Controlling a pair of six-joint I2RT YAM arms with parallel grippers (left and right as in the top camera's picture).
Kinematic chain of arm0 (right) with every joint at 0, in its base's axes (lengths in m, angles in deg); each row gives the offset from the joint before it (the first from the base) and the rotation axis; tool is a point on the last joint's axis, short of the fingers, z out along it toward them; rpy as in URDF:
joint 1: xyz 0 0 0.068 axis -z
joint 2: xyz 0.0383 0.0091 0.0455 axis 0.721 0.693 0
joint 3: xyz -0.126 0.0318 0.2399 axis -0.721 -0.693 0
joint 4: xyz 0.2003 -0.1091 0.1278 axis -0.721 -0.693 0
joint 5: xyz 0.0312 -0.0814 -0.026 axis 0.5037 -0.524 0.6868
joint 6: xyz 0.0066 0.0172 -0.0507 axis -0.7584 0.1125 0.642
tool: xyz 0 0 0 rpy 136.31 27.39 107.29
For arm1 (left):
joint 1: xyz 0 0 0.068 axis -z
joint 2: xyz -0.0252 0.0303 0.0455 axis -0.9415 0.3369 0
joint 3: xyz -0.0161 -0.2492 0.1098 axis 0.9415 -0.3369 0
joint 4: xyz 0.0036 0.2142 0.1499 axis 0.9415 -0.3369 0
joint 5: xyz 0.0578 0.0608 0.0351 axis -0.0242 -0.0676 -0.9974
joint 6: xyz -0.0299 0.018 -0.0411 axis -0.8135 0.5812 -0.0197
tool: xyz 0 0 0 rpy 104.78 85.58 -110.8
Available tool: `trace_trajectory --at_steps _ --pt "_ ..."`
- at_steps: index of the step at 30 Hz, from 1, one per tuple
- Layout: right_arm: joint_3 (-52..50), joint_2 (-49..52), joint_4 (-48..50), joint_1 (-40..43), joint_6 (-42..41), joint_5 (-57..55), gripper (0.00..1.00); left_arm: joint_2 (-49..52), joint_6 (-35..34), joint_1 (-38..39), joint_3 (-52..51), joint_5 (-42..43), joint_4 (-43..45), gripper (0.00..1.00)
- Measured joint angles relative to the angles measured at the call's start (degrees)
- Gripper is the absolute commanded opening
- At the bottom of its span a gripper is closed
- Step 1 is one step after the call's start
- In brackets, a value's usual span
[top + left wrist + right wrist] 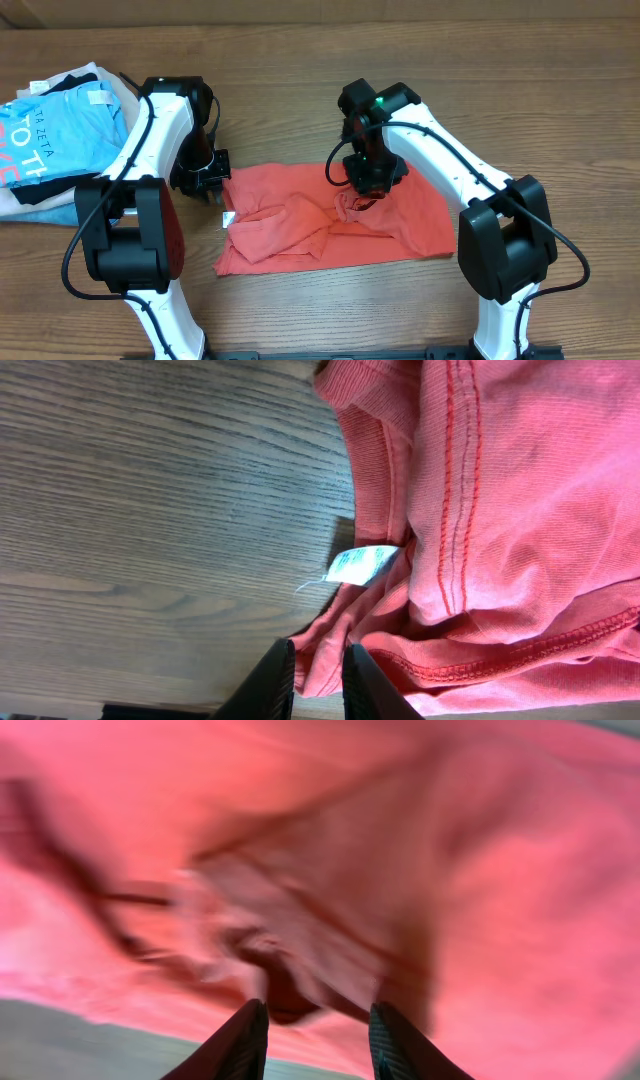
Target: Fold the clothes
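- Lying mid-desk [300,90], the coral T-shirt [320,235] looks only part-folded: its middle is bunched and its edges uneven, so most of the folding is left.
- Left pincer [213,192] sits low at the shirt's left hem, fingers nearly together; whether they pinch cloth I cannot tell.
- Right pincer [368,200] points down over the shirt's far middle, fingers apart, holding up a bunch of the cloth.

You're looking at a coral-red T-shirt [400,225], plain on the side showing, with darker red stitch lines [455,480] and a small white tag [360,563]. The table [300,80] is brown wood grain. The other tee [60,130] is light blue with white lettering.
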Motion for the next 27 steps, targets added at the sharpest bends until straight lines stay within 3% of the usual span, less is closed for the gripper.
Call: trace_trajectory --at_steps 7,27 --pt "0.0 0.0 -3.1 2.7 -4.0 -5.2 0.37 0.0 0.0 0.0 0.0 0.0 0.2 0.21" --pt "-1.0 0.0 -0.3 2.5 -4.8 0.0 0.39 0.0 0.0 0.0 0.0 0.0 0.3 0.22"
